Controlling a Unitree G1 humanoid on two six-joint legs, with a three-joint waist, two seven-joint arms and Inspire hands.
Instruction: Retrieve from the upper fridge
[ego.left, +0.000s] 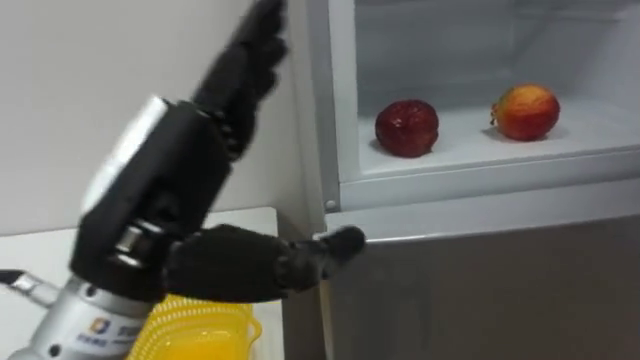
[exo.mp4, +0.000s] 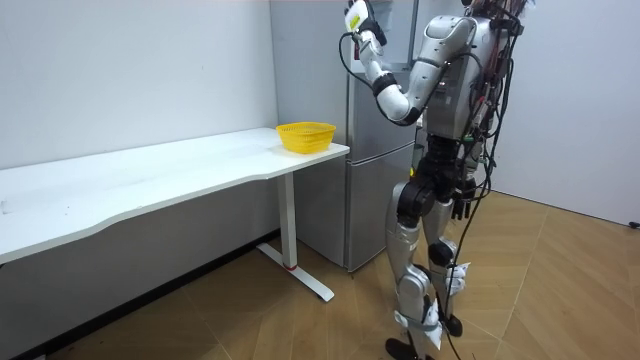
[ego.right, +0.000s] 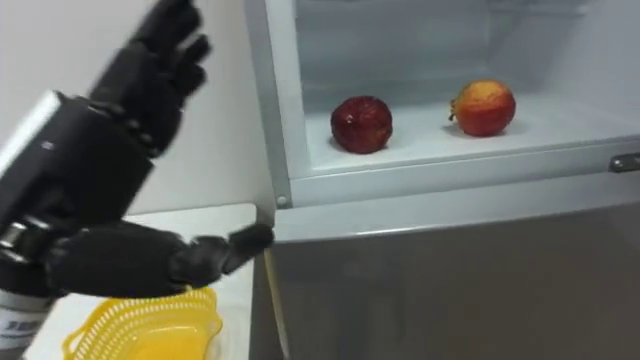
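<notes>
Two choices on the upper fridge shelf: dark red apple nearer, orange-red fruit farther right. Left hand raised beside the fridge frame, fingers straight, apart, empty. Best swung right past the frame, lowered over the apple, closed gently.

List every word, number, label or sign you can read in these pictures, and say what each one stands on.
No text can be read here.
On the silver wrist below the left hand, a small coloured mark: too blurred to read.
The fridge, dark red apple, orange-red apple, yellow basket and white table: no lettering on them.
</notes>
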